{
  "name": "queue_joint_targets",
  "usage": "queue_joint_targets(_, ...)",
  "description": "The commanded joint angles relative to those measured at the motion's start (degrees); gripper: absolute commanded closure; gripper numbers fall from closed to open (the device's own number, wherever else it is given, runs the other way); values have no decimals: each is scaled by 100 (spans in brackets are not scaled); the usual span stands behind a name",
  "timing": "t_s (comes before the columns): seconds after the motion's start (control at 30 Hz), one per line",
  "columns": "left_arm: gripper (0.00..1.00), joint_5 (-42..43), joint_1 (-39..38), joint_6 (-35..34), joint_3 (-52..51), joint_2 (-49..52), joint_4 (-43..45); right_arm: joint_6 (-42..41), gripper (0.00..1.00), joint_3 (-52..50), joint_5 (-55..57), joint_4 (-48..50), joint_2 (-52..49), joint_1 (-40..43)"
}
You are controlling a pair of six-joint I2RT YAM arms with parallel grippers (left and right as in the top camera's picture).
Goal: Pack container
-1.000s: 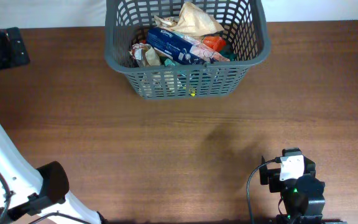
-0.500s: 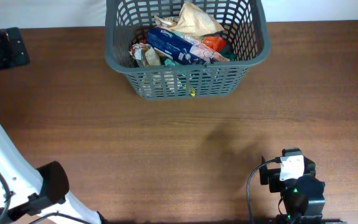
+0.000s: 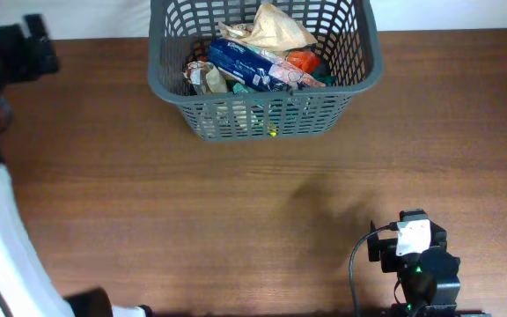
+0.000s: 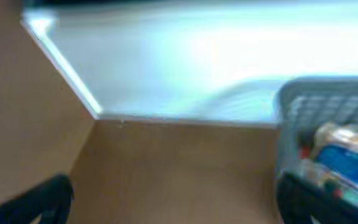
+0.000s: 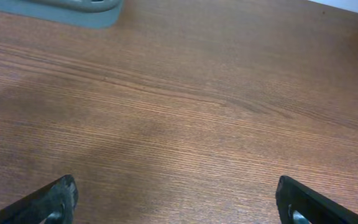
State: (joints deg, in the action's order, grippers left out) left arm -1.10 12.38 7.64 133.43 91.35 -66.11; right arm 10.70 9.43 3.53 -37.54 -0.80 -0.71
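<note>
Though well apart, left pincer (image 4: 174,208) and right pincer (image 5: 180,202) splayed.

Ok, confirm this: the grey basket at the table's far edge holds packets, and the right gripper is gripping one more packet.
Wrong on the gripper. The right wrist view shows the right gripper open over the bare table, holding nothing. The grey basket at the far edge does hold packets.

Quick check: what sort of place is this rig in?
Probably a lab or test bench rather than a home: a bare wood-grain table against a plain white backdrop, one grey lattice basket of packets, and the right arm at its near edge.
</note>
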Motion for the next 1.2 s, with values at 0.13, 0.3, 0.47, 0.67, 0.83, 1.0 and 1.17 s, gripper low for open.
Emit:
queue_joint_targets(0.13, 1, -33, -1161, -11, -2612, -1755, 2092, -31, 1, -46, -31, 13, 61, 31)
queue_joint_targets(0.3, 1, -24, -1228, -11, -4229, -2981, 2874, -31, 1, -46, -33, 13, 61, 31)
queue_joint_targets(0.47, 1, -24, -1228, -9, -5790, -4162, 3423, -31, 1, -46, -31, 13, 61, 31)
queue_joint_targets(0.67, 1, -44, -1222, -7, -7482, -5410, 3779, -31, 1, -46, -33, 13, 61, 31)
queue_joint_targets(0.83, 1, -39, -1222, -11, -8712, -6131, 4306, -31, 1, -46, -31, 13, 61, 31)
queue_joint_targets(1.0, 1, -22, -1224, -11, -9951, -6815, 5071, -31, 1, -46, -33, 13, 61, 31)
queue_joint_targets(1.17, 1, -24, -1224, -9, -10907, -7547, 5619, -31, 1, -46, -31, 13, 61, 31)
